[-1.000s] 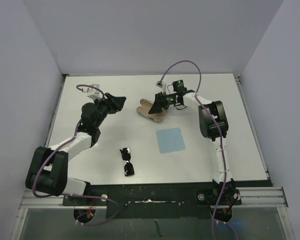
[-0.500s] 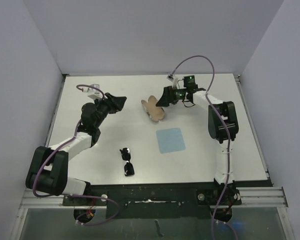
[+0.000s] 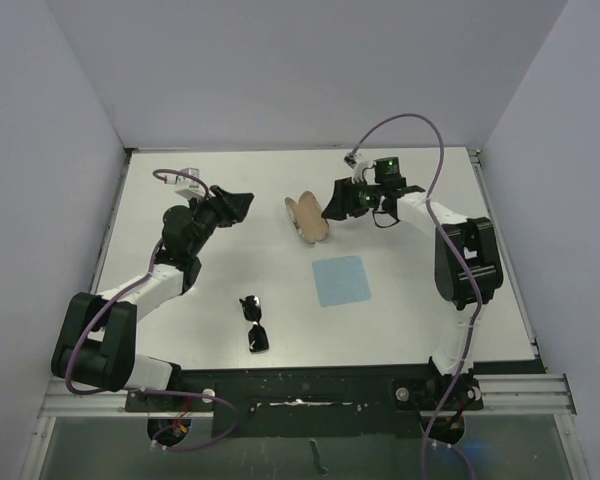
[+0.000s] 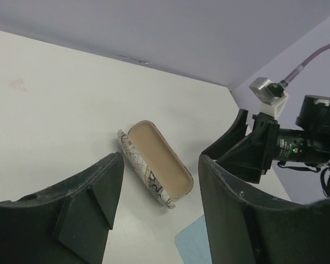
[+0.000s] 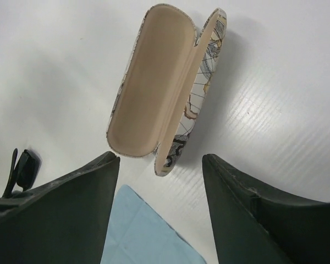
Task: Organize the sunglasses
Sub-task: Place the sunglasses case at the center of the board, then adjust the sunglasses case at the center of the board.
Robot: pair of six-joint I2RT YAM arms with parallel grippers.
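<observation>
The black sunglasses (image 3: pixel 254 323) lie folded on the table near the front, left of centre; a corner of them shows in the right wrist view (image 5: pixel 22 170). The patterned beige case (image 3: pixel 307 216) lies open at the back centre, its tan inside showing in the left wrist view (image 4: pixel 155 163) and the right wrist view (image 5: pixel 154 104). My right gripper (image 3: pixel 334 203) is open and empty just right of the case, apart from it. My left gripper (image 3: pixel 240 206) is open and empty, left of the case.
A light blue square cloth (image 3: pixel 341 280) lies flat in front of the case, also in the right wrist view (image 5: pixel 148 234) and the left wrist view (image 4: pixel 192 242). Grey walls close the table on three sides.
My right gripper has drawn back to the right. The case now lies open with its lid raised. The left arm has not moved.
</observation>
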